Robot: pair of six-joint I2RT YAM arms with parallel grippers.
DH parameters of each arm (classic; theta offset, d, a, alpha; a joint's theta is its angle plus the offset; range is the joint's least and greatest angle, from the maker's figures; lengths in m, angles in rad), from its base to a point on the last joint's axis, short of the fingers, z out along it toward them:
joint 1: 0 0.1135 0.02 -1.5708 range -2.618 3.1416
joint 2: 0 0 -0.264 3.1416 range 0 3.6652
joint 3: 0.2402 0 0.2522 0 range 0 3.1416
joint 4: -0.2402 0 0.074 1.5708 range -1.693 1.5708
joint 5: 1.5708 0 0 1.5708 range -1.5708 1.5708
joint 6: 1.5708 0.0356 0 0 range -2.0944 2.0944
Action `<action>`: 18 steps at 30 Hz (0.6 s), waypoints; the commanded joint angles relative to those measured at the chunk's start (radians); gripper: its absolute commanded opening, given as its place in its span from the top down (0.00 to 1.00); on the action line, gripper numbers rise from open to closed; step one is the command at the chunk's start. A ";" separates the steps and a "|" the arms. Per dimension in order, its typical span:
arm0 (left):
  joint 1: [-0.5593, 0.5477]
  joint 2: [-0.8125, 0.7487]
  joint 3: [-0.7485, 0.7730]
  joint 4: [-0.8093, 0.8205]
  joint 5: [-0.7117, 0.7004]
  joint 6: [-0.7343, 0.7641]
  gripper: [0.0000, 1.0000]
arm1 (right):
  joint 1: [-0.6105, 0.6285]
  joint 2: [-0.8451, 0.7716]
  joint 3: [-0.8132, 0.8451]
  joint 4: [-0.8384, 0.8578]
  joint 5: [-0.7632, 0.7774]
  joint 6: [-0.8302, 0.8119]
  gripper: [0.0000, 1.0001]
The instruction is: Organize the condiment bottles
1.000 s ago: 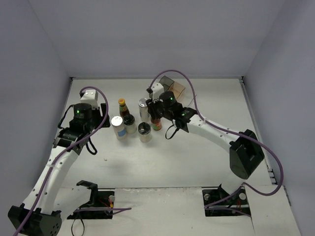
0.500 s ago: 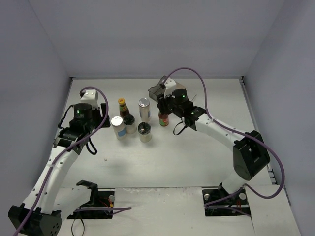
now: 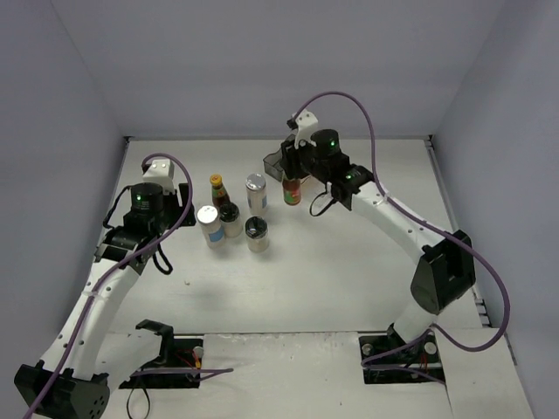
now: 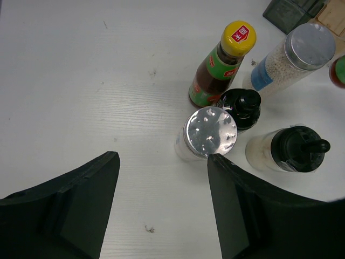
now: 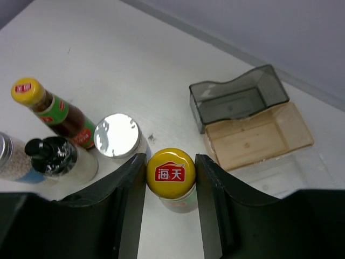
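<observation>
My right gripper [image 5: 171, 168] is shut on the yellow cap of a dark sauce bottle [image 5: 171, 174] and holds it just in front of the rack; it also shows in the top view [image 3: 293, 189]. The other five stand grouped on the table: a second sauce bottle [image 3: 216, 187], two silver-lidded shakers [image 3: 208, 225] [image 3: 255, 188] and two black-topped jars [image 3: 231, 218] [image 3: 257, 233]. My left gripper [image 4: 161, 162] is open and empty, just left of the group, with the near shaker [image 4: 210, 132] by its right fingertip.
The stepped rack, with a smoky part [image 5: 237, 100] and a clear part [image 5: 259, 135], lies at the back of the table near the wall [image 3: 275, 161]. The table's back edge runs right behind it.
My right gripper has lifted the sauce bottle out of the group and carried it back and to the right, toward the rack. The left arm has not moved.
</observation>
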 commanded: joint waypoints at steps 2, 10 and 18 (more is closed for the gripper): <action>-0.005 -0.001 0.017 0.070 -0.003 0.006 0.34 | -0.038 0.016 0.203 0.129 -0.022 -0.040 1.00; -0.004 0.006 0.015 0.072 0.006 0.006 0.34 | -0.116 0.177 0.447 0.109 -0.094 -0.043 1.00; -0.004 0.010 0.015 0.070 0.007 0.007 0.34 | -0.175 0.363 0.651 0.133 -0.155 -0.055 1.00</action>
